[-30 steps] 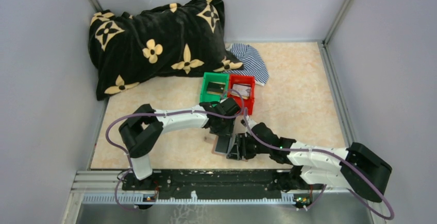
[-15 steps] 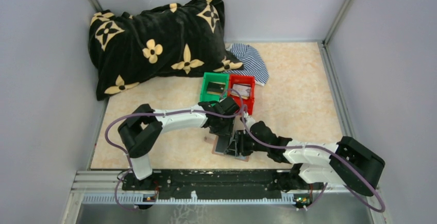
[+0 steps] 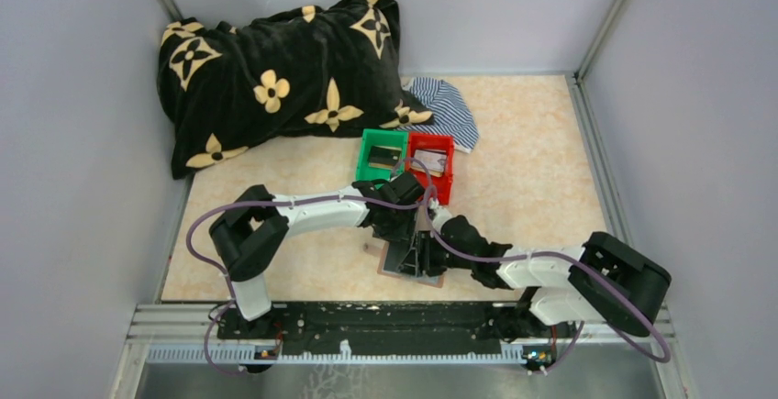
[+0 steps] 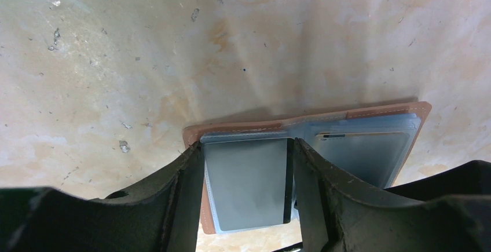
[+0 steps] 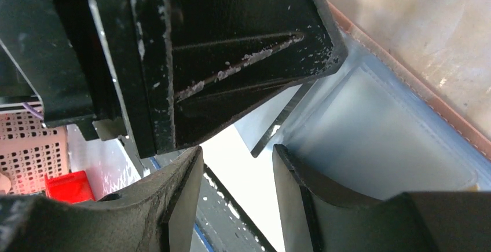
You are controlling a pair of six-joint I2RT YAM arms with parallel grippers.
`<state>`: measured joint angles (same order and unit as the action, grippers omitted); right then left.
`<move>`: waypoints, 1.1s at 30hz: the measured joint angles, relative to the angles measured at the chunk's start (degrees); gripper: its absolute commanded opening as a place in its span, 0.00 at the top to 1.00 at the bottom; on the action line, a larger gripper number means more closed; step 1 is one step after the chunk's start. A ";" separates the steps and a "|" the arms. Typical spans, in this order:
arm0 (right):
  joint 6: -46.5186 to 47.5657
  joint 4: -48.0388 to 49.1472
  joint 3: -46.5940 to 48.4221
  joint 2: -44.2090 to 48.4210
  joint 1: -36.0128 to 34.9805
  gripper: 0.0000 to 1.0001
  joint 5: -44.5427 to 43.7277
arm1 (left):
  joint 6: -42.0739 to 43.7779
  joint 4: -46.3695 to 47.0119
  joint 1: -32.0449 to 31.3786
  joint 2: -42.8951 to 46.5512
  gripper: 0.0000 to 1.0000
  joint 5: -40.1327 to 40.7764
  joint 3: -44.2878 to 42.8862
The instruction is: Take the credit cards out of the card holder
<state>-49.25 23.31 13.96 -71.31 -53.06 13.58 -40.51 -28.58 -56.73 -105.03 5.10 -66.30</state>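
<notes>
Brown card holder lies open on the table just ahead of the arm bases, long axis roughly left-right, green bin and red bin beyond. Left wrist view: left gripper half-spread, clamping a grey card by its long edges, probably lifting it; card lies crosswise to the holder. Right wrist view: right gripper part open, empty, facing the card's raised corner, seemingly to take it

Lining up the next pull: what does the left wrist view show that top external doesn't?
Left wrist only: the card holder opened out, a grey credit card between the fingers of the left gripper. Top external only: the green bin and red bin beyond. Both: the card holder flat on the table under the left gripper, the right gripper beside it.
</notes>
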 measured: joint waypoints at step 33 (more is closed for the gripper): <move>-10.71 30.97 -4.39 -17.86 3.04 0.58 5.66 | -0.26 2.01 0.59 0.37 1.00 -0.98 0.26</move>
<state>-59.96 54.28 9.56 -89.17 -50.02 19.25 -40.77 -26.57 -56.14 -104.66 4.12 -66.04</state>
